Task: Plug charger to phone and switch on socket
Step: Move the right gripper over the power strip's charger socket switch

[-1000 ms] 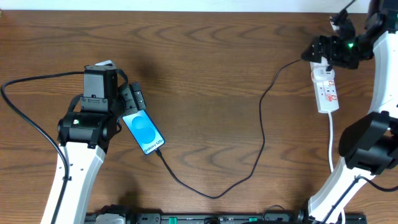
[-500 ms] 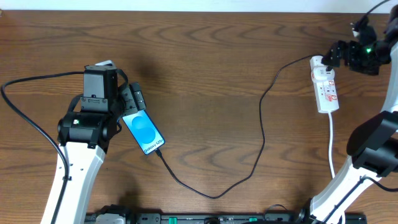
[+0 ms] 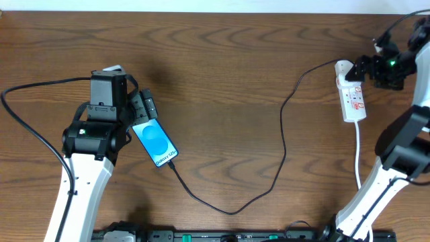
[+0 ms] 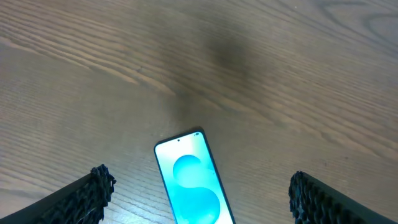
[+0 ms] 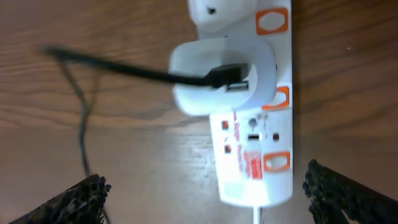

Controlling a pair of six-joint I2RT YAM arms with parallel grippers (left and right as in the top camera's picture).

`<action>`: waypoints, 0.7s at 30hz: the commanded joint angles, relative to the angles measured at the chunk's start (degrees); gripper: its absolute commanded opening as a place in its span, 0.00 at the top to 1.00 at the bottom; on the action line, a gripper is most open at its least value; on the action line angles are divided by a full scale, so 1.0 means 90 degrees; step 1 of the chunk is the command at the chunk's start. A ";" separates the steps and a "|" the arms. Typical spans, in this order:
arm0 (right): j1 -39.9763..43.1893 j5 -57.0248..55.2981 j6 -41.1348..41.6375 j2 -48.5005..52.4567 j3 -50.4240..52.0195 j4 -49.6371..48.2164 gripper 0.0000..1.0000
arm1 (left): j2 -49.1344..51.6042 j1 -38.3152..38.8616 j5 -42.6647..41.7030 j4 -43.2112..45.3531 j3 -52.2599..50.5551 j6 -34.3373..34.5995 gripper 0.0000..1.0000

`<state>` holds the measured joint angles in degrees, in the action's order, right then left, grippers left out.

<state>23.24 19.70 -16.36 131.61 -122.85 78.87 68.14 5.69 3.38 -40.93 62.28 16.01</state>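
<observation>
Dark wood-grain tabletop (image 3: 222,60): the cable looks seated, so switching seems the step in hand.
At nine o'clock the left gripper (image 3: 140,111) hangs spread over the slim, glossy phone (image 3: 155,143), and the thin black charger (image 3: 282,134) enters its five-o'clock end. At two o'clock the right gripper (image 3: 359,67), jaws spread, hovers beside the smooth white socket (image 3: 351,97) with its rounded adapter (image 5: 221,78). Next calls for a fingertip press on an orange-framed switch (image 5: 277,162).
</observation>
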 commanded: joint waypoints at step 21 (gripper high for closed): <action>-0.0010 0.0389 -0.0612 0.0418 -0.0080 -0.0396 0.01 | 0.0039 0.0015 0.0104 -0.0019 0.0107 -0.0107 0.07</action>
<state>23.22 21.04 -20.82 135.50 -122.85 75.35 68.14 5.69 3.38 -40.93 62.28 16.01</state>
